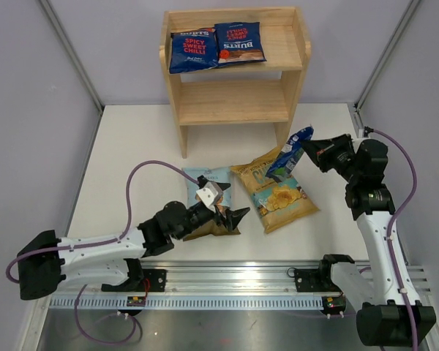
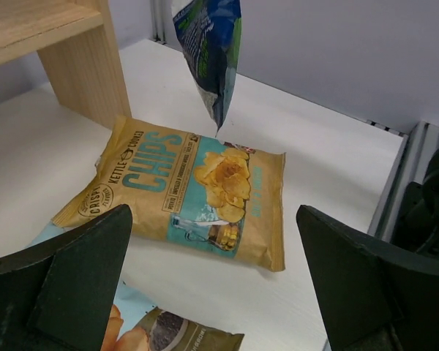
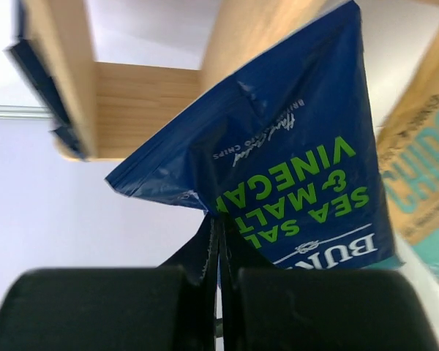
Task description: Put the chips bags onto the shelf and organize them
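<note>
The left tool (image 1: 224,210) hovers with its jaws wide apart over the near end of the pale bag (image 1: 207,180), which lies flat on the desk (image 1: 132,146). Behind stands the shelf (image 1: 234,102); on its top tier the chilli bag (image 1: 192,50) and a second Burts bag (image 1: 239,42) lie side by side. The yellow bag (image 1: 282,197) lies just right of the pale bag. Above its far end hangs the dark blue bag (image 1: 289,155), off the desk, near the shelf's right leg. The right tool (image 1: 312,155) is clamped on its edge.
</note>
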You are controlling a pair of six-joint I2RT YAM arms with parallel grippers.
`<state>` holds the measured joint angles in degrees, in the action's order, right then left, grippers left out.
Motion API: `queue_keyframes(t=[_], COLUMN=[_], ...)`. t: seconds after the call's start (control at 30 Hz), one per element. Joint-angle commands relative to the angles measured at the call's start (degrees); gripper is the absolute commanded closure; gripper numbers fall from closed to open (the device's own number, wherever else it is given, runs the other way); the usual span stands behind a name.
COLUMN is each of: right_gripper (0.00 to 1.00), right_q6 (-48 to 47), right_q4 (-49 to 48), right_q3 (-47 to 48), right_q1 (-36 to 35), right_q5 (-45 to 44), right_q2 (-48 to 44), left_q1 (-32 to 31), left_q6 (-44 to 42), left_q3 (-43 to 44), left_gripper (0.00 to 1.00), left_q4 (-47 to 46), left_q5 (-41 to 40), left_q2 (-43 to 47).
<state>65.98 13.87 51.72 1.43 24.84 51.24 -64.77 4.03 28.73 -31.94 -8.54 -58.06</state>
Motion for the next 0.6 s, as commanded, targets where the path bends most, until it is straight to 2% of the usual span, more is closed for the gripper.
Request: queue_keyframes(t=[0.0,0.07,0.1,0.2,0.33,0.57], right_gripper=[1.00,1.00,1.00,1.00,1.00,1.00], right_q6=[11.2,13.4,14.3,17.3,19.2,19.5], right_q4=[-10.4,-12.6,-13.2,-16.6,-16.9,-14.5], right_q3=[-0.8,-0.9,-1.6,-3.2,-3.6,-1.4], right_q1=[-1.1,-1.1,-3.0,-4.4,-4.9,-5.5], right_q5=[2.0,3.5,3.9,5.0,5.6,8.6], right_q2=[-3.3,-3.4,-3.6,-4.1,-5.5,-8.2], left_q1=[-1.4,-1.6,-1.6,-2.4,-3.7,-4.2], left_q6=[-9.6,-10.7,-11.1,-12.1,-13.3,-12.0], left_q3=[-1.3,-1.2,-1.9,-1.1,3.8,6.9], left_gripper=[0.01,0.01,0.01,0.01,0.01,0.01], left_q4=[-18.9,-22.0,-27.6,-36.6,-41.0,-50.7], left_q5=[-7.1,-7.2,-6.9,-4.1,-3.1,-7.3], left_q2=[-4.6,-6.4,-8.7,-13.0,-19.6,-25.5])
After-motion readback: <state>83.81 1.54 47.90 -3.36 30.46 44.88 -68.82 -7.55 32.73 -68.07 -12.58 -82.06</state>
